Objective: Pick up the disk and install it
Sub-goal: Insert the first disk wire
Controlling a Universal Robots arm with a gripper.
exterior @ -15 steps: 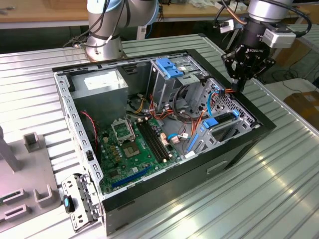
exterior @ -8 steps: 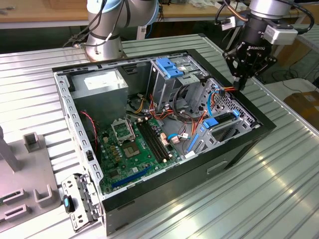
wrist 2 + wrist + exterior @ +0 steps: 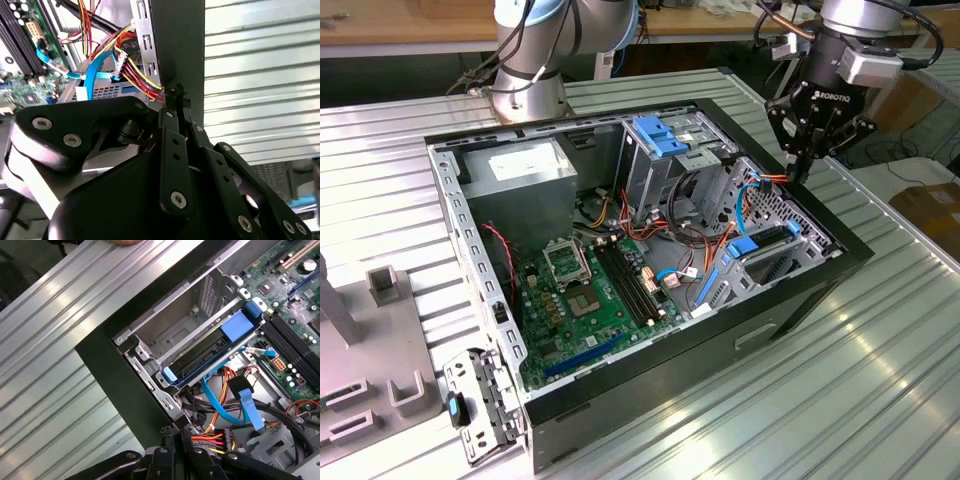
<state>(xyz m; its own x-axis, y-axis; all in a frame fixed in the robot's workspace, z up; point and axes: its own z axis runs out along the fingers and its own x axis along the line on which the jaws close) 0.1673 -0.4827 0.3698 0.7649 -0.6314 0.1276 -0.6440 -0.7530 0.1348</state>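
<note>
The disk (image 3: 200,362), a dark drive in a bright blue carrier, lies inside a bay of the metal drive cage (image 3: 170,325). In the exterior view the disk (image 3: 757,243) sits low in the cage at the case's right end. My gripper (image 3: 798,172) hangs over the case's right wall just behind the cage. Its fingers (image 3: 175,100) are closed on a bundle of red, yellow and orange cables (image 3: 135,75). In the first wrist view the fingertips (image 3: 182,432) sit beside the dark case wall, apart from the disk.
The open computer case (image 3: 800,300) lies on a ribbed metal table (image 3: 880,380). Inside are a green motherboard (image 3: 590,300), a power supply (image 3: 520,170), a pale blue bracket (image 3: 655,135) and blue data cables (image 3: 225,405). Grey fixtures (image 3: 380,290) stand at the exterior view's left.
</note>
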